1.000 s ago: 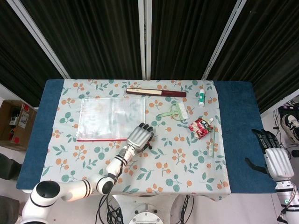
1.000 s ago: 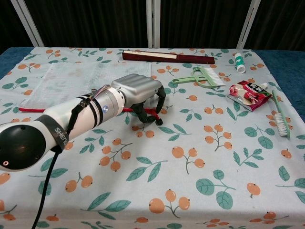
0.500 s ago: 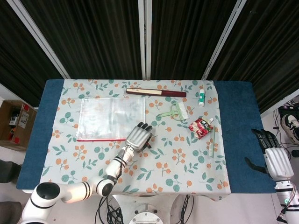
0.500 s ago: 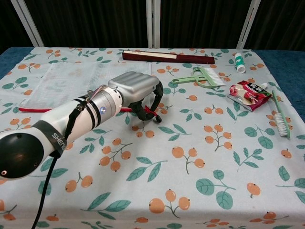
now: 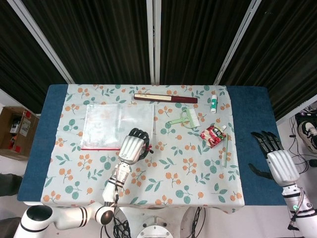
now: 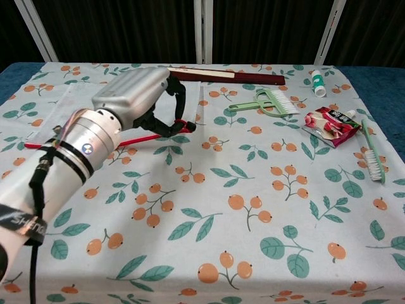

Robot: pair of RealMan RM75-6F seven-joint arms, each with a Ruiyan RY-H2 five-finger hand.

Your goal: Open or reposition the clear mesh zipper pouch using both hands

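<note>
The clear mesh zipper pouch [image 5: 114, 124] lies flat on the floral cloth at the back left, its red zipper edge [image 6: 136, 138] facing me. My left hand [image 5: 132, 148] sits at the pouch's near right corner. In the chest view the left hand [image 6: 126, 95] curls its fingers [image 6: 169, 117] around the right end of the red edge, and that corner stands lifted off the cloth. My right hand [image 5: 275, 157] hovers over the blue table edge at the far right with fingers spread, holding nothing. The chest view does not show it.
A long dark folded case [image 5: 165, 98] lies at the back centre. A green brush [image 5: 184, 119], a small white tube [image 5: 214, 103], a red packet [image 5: 213, 136] and a green toothbrush [image 5: 224, 151] occupy the right half. A cardboard box [image 5: 17, 131] stands on the floor at left.
My left hand, already at the pouch's corner, closed on the red zipper edge and raised it. The right hand came up and inward toward the table.
</note>
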